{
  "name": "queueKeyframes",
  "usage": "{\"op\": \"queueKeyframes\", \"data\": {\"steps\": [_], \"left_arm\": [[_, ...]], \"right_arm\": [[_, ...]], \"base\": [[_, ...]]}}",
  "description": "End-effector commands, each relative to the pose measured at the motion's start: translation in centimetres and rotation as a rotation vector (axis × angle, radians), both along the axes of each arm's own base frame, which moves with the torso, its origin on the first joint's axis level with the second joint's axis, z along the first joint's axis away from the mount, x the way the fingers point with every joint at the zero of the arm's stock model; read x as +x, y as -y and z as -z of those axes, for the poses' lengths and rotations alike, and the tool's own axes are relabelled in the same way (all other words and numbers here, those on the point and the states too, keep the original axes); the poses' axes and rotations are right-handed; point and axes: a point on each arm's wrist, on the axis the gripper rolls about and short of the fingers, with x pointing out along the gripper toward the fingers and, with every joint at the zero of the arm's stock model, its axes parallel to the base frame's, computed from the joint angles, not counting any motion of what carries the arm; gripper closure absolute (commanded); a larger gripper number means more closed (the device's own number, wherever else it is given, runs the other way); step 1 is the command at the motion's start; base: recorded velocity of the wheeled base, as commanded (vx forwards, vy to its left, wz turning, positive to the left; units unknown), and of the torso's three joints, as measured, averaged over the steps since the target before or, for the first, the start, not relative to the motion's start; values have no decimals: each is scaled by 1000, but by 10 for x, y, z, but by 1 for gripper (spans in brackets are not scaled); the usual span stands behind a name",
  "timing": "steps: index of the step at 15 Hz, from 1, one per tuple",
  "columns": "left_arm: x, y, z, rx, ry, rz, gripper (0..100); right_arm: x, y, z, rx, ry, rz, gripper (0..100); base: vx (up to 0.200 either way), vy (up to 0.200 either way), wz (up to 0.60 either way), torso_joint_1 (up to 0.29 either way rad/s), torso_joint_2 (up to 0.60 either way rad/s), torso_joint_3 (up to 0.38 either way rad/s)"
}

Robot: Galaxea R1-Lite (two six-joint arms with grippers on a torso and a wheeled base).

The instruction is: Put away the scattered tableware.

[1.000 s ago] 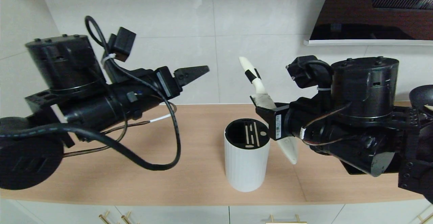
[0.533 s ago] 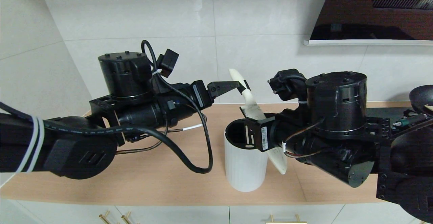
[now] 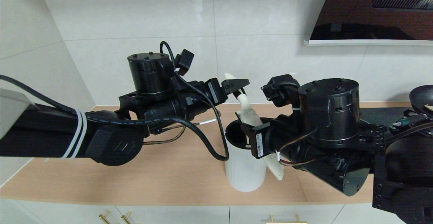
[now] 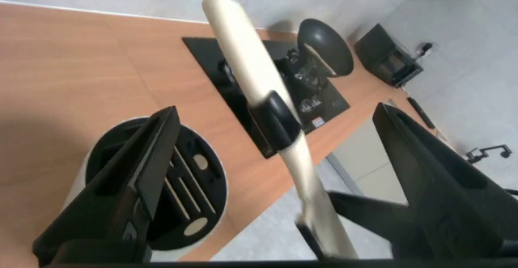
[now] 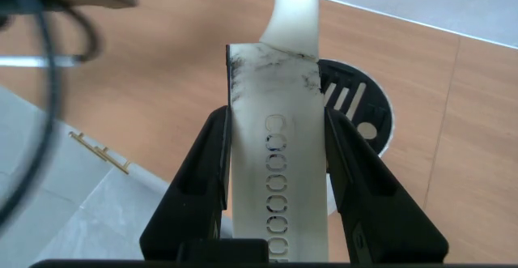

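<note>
- Knife, white-bladed with a cream handle and a black band: you have it in the air above the utensil holder. It is tilted, handle end up and leaning away from the holder, blade tip down.
- The tip hangs outside the holder, past its rim on the robot's right side, so the blade is not in any slot yet.
- Your right gripper is clamped across the width of the blade, one finger on the spine and one on the edge, just below the smudged patch near the handle. Holding it there leaves the whole handle free, which looks like the point of this grasp.
- Your left gripper is spread wide and has hold of nothing. Its fingers straddle the handle at the black band, above the holder's mouth, with clear space on both sides.
- I read this as a handover. Once the left closes on the handle, the blade can be let go and pointed down into the holder.
- The holder stands upright on the wooden counter, directly under both grippers. Its black insert shows narrow slots and a round hole, and the slots are what the blade has to line up with.
- Watch the release: if the right opens before the left has a firm grip, the knife will likely drop beside the holder.
</note>
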Motion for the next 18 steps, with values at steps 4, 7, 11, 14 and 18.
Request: {"op": "queueKeyframes", "data": {"steps": [4, 7, 11, 14, 18], "left_arm": [[2, 12, 8, 7, -11, 22, 0], [2, 12, 8, 7, -11, 22, 0], [3, 13, 9, 9, -14, 22, 0], [8, 15, 11, 10, -10, -8, 100], [8, 15, 10, 10, -9, -10, 100]], "right_arm": [[2, -2, 4, -8, -8, 2, 100], [1, -2, 4, -1, -9, 3, 100], [1, -1, 3, 0, -9, 3, 100], [1, -1, 4, -1, -9, 3, 100], [2, -1, 3, 4, -11, 7, 100]], "base": [[0, 0, 0, 0, 0, 0], [0, 0, 0, 0, 0, 0], [0, 0, 0, 0, 0, 0], [0, 0, 0, 0, 0, 0], [0, 0, 0, 0, 0, 0]]}}
